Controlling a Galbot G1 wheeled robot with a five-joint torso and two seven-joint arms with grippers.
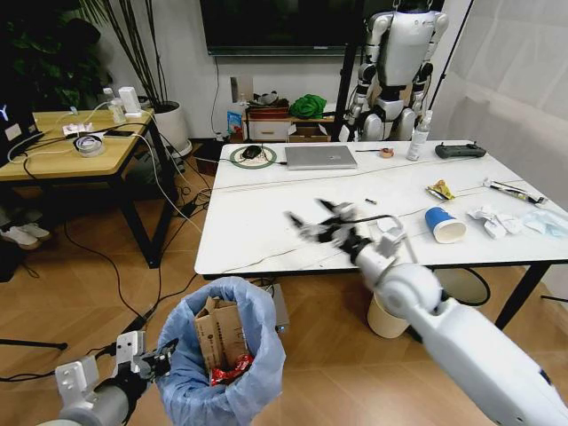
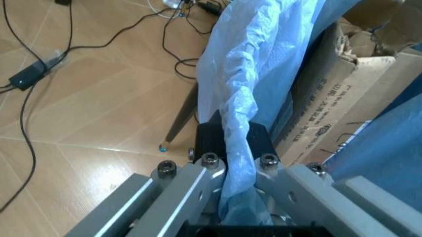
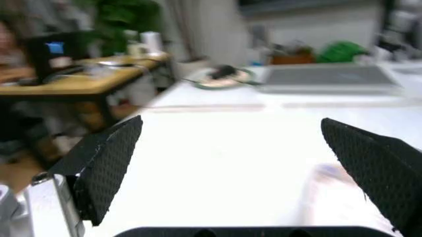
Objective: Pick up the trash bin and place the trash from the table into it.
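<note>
The trash bin (image 1: 226,351), lined with a light-blue bag, hangs low in front of the table (image 1: 266,222), with brown cardboard (image 1: 217,333) and a red wrapper (image 1: 232,371) inside. My left gripper (image 1: 165,353) is shut on the bag's rim; in the left wrist view the left gripper (image 2: 234,140) pinches the twisted blue plastic (image 2: 247,74). Above the table's near middle my right gripper (image 1: 311,217) stands open with nothing between its fingers (image 3: 108,165). Trash lies to the right: a blue paper cup (image 1: 444,224), a yellow wrapper (image 1: 440,190) and white wrappers (image 1: 495,220).
A silver laptop (image 1: 320,156), a black controller (image 1: 460,151), a white bottle (image 1: 417,138) and a tape roll (image 1: 386,153) sit along the table's far edge. A cream bucket (image 1: 383,318) stands under the table. A wooden desk (image 1: 71,146) is at the left; cables cross the floor.
</note>
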